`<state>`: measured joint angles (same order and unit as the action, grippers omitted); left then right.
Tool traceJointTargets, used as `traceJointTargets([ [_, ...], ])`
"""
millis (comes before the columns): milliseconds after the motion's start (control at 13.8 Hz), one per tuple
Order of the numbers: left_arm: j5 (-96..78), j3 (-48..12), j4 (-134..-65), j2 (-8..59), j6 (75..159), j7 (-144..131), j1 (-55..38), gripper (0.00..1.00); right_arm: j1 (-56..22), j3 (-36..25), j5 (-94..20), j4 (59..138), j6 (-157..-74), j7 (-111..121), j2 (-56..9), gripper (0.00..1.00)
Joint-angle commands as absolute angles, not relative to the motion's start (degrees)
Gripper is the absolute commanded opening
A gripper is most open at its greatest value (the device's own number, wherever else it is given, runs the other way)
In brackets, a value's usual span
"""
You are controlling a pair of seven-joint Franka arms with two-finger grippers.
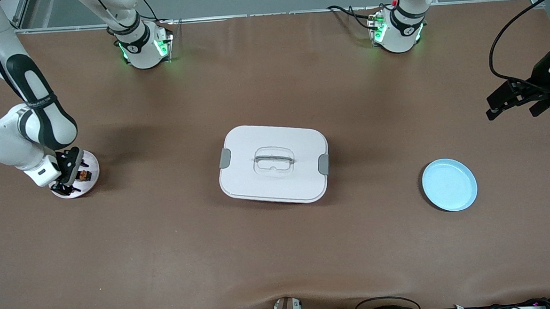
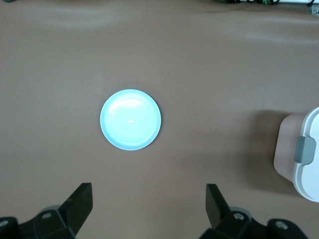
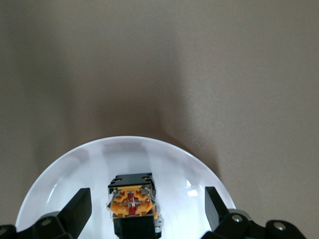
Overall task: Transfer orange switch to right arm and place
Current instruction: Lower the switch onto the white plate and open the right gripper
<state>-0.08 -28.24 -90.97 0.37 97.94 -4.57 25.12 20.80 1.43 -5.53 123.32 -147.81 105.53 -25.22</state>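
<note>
Orange switch (image 3: 132, 208) on white plate (image 3: 65, 169), between open right pincer (image 3: 144, 206) fingers.

A robotics lab: four bench-mounted arms on a brown-covered table (image 1: 280, 258), cables (image 1: 386, 304) trailing.

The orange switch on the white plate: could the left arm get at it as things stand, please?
Probably not. The orange switch lies on the white plate at the right arm's end, between the right end effector's open fingers, while the left end effector hangs open at the left arm's end.
</note>
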Motion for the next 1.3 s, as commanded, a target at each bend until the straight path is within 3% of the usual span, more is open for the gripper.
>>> traceJointTargets([
  [0, 1.2, -28.8, -89.2, 1.0, 96.2, -5.0, 24.9, 1.0, 21.0, 1.8, -6.2, 119.4, -139.8, 103.0, -24.5, 1.0],
  [217, 1.2, -28.8, -89.2, 1.7, 96.1, -5.1, 24.4, 1.0, 19.6, 1.7, -6.2, 116.5, -134.3, 97.4, -23.4, 1.0],
  [1229, 1.4, -28.8, -88.9, 1.7, 96.1, -5.1, 24.2, 1.0, 13.3, 1.5, -1.8, 113.7, -123.8, 60.6, -16.3, 1.0],
])
